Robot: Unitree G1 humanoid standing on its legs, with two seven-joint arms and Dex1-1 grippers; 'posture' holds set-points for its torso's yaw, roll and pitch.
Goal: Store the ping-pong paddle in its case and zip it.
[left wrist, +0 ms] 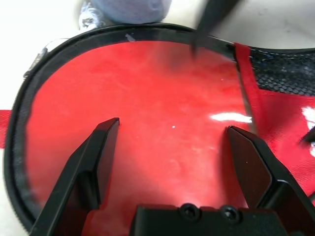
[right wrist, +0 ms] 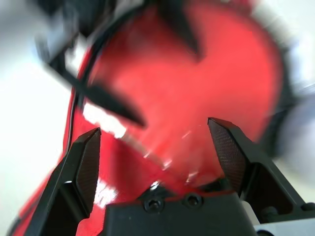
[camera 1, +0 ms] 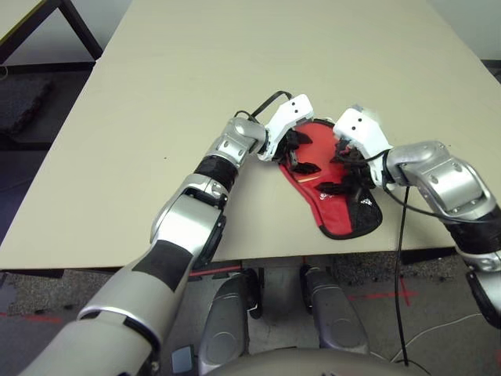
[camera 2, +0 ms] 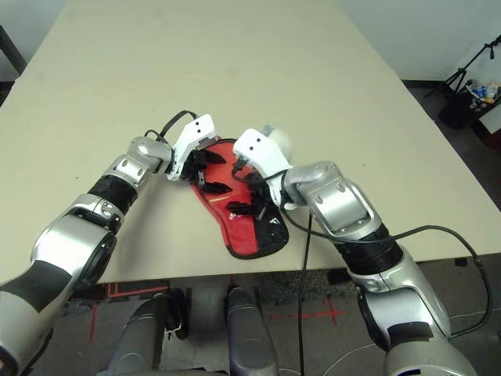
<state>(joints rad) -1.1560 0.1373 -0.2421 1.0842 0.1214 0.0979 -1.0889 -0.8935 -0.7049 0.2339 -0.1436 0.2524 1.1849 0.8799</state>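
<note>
Left gripper (camera 1: 301, 153): released, black fingers (left wrist: 96, 162) spread wide and empty, hovering just over the round red face of the ping-pong paddle (left wrist: 147, 113) case, reaching in from the left with wrist bent toward the right and pointing somewhat downward. Right gripper (camera 2: 243, 192): likewise released and empty, fingers (right wrist: 83, 164) parted above the same red surface, coming in from the right with forearm angled inward and wrist cocked down.

Beneath both: the case (camera 1: 344, 215), lying flat near the table's (camera 1: 196, 70) front edge, between the two hands. Long axis diagonal, round head toward the far left, narrow black lower part toward the near right, close to the edge. Black zipper rim curving around the case's red face in the left wrist view; mesh pocket beside it. White lettering on the black lower end, too small to read.

Just beyond the case's head, touching or nearly so: a fluffy white-grey ball (camera 2: 278, 141), behind the right hand.
</note>
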